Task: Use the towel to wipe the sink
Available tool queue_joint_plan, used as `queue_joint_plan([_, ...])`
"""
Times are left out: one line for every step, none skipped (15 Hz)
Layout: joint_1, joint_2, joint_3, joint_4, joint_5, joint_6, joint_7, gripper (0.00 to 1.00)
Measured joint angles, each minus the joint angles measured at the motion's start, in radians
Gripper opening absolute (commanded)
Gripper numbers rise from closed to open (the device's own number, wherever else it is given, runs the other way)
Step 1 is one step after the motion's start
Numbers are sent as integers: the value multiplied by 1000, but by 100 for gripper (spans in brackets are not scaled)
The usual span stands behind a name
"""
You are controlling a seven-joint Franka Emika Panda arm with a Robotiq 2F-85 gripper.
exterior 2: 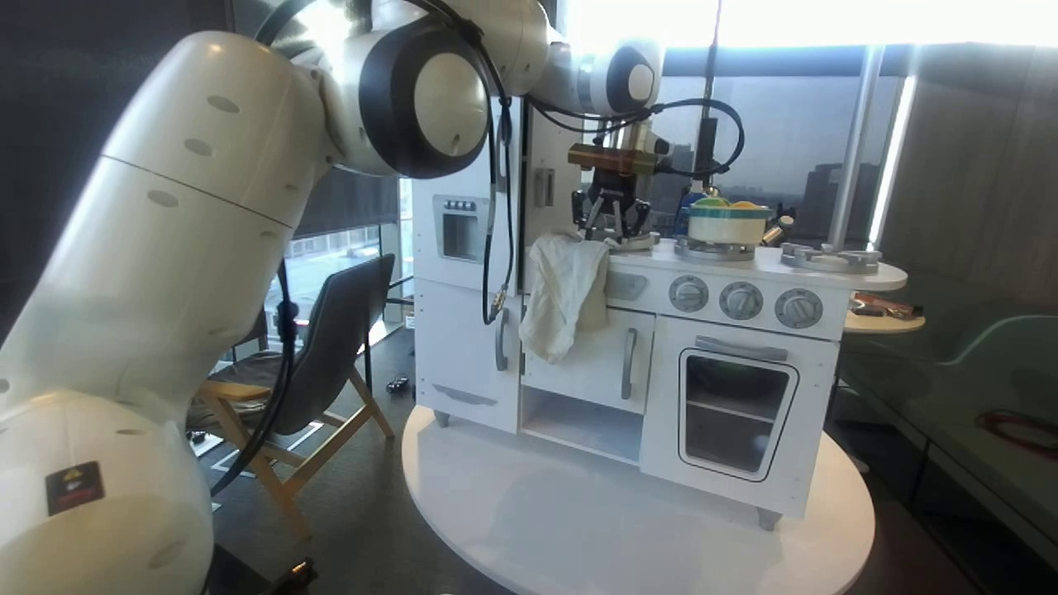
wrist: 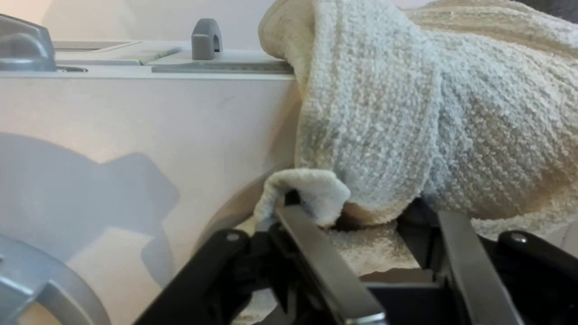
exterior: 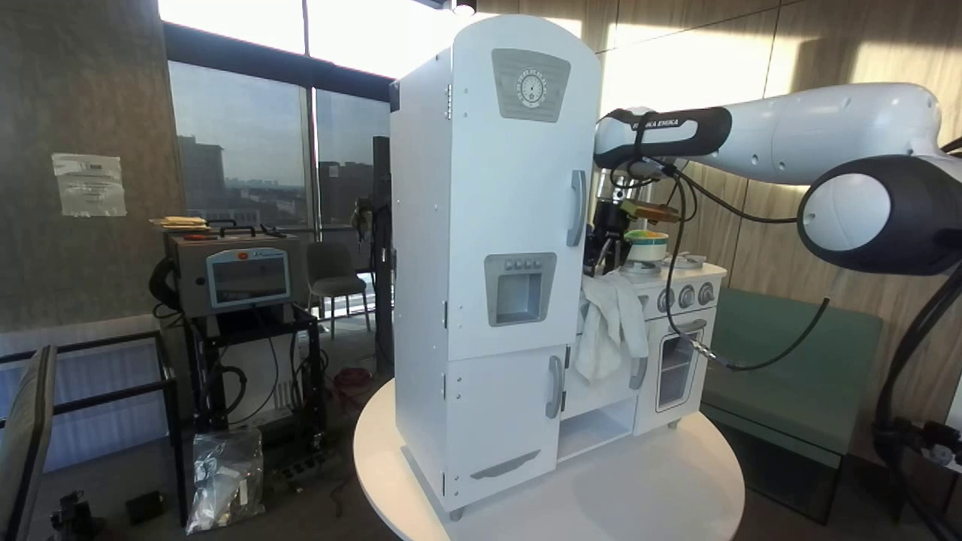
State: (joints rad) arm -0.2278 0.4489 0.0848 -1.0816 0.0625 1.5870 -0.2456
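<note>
The off-white woven-cloth towel (wrist: 370, 113), draped at the front of the round grey sink (exterior 2: 640, 242), appears about to be grasped, the black two-fingered pincer (wrist: 354, 208) being set wide over its folds, so closing is called for before wiping.
</note>
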Motion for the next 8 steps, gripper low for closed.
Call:
queue_joint_plan([0,7,2,4,0,0,0,21])
queue_joint_plan([1,15,3,10,0,-2,0,12])
queue_joint_plan([1,21,3,17,0,-4,0,10])
queue_joint_plan([1,27,3,24,0,-5,0,9])
queue_joint_plan([1,30,3,33,-1,-7,1,7])
queue_joint_plan([1,33,3,44,-1,-10,1,5])
queue_joint_plan([2,34,3,58,-1,-11,1,10])
queue_joint_plan([3,34,3,75,-1,-14,2,10])
